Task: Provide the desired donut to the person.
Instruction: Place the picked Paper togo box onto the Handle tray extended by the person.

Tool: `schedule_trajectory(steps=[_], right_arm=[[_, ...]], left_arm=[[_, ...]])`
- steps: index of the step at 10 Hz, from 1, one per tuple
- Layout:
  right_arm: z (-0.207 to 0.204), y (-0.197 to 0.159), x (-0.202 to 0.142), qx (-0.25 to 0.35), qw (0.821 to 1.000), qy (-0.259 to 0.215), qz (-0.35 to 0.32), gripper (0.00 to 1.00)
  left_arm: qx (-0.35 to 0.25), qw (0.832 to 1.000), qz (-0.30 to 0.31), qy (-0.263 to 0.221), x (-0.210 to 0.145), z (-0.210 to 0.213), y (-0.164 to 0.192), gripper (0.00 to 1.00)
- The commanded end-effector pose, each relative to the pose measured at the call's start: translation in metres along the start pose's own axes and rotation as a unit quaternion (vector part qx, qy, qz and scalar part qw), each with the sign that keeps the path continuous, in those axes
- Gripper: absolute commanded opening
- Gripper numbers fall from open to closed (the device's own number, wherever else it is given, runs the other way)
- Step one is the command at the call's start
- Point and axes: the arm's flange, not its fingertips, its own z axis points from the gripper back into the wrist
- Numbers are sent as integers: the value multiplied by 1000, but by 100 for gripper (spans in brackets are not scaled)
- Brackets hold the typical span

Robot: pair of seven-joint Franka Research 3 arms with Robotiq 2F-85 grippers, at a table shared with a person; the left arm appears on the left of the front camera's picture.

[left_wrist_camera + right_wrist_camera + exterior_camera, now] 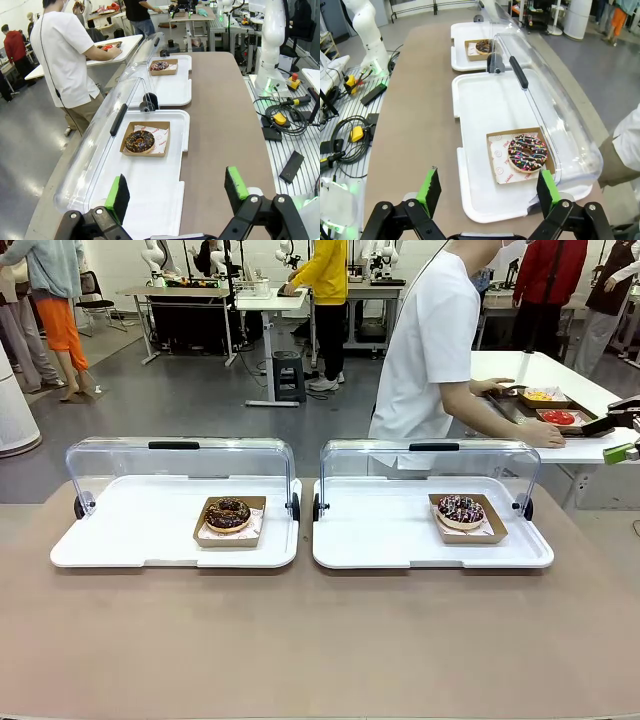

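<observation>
A chocolate donut [228, 513] [139, 141] [484, 46] lies in a cardboard tray on the left white tray [120, 540]. A sprinkled chocolate donut [461, 510] [527, 152] [160, 65] lies in its cardboard tray on the right white tray [380, 540]. Both clear lids stand raised at the far side. The person [430, 350] [65, 55] in a white shirt stands beyond the table, turned to a side table with both hands there. My left gripper [177, 192] is open above the near end of its tray. My right gripper [487, 187] is open, short of the sprinkled donut.
The brown table [320, 640] spreads bare in front of both trays. A side table [560, 400] at the far right holds small food trays. Cables and tools [280, 120] lie on the robot's base plate. Other people and tables stand in the background.
</observation>
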Motion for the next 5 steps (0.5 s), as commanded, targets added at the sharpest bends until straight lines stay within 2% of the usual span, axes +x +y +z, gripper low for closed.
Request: schedule_trajectory(steps=[1,5], right_arm=[[1,0,-1,3,1000,-4,3,100],[1,0,-1,3,1000,-4,3,100]], left_arm=[[3,1000,-3,-4,1,1,-1,100],[3,1000,-3,-4,1,1,-1,100]])
